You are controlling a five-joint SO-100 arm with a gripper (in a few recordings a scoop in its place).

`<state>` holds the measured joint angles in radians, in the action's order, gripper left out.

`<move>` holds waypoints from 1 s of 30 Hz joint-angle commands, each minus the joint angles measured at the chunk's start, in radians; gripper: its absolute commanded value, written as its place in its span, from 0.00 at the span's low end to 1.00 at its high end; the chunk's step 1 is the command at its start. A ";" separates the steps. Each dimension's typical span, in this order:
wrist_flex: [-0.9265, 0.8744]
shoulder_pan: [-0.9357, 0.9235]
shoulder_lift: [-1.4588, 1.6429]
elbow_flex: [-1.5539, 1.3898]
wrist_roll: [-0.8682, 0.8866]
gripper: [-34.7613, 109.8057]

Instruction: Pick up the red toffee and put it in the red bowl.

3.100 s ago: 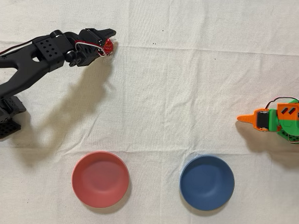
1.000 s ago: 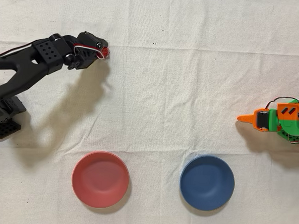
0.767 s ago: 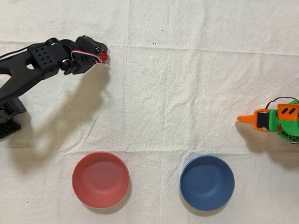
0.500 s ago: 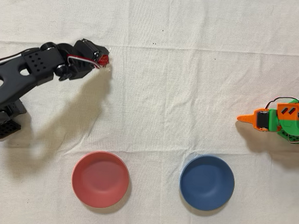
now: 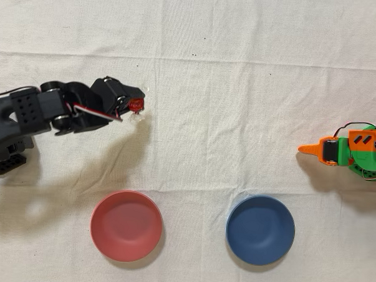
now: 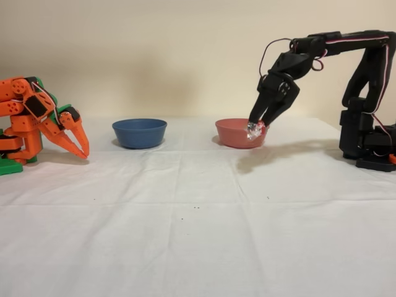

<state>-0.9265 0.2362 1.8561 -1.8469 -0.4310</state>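
The red toffee [image 5: 136,105] is pinched in my black gripper [image 5: 133,105], lifted off the cloth, its clear crinkly ends sticking out. In the fixed view the gripper [image 6: 255,128] points down with the toffee [image 6: 255,130] hanging in front of the red bowl [image 6: 235,132]. From overhead the salmon-red bowl [image 5: 126,226] lies well below the gripper in the picture, with nothing in it. The gripper is shut on the toffee.
A dark blue bowl [image 5: 260,230] stands to the right of the red one in the overhead view. The idle orange arm [image 5: 350,152] rests at the right edge. White cloth [image 5: 226,118] covers the table.
My arm has lifted the toffee from the cloth at the upper left and carried it downward in the overhead picture, toward the red bowl. Bowls and orange arm have not moved.
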 commanded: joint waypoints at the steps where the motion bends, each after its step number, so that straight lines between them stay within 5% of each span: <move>1: -0.040 -0.057 0.126 0.017 -0.023 0.30; 16: -0.183 -0.322 0.270 0.120 -0.087 0.30; 30: -0.084 -0.581 0.227 0.120 -0.146 0.30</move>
<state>-1.0462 -0.2761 2.0755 -1.7856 -0.5522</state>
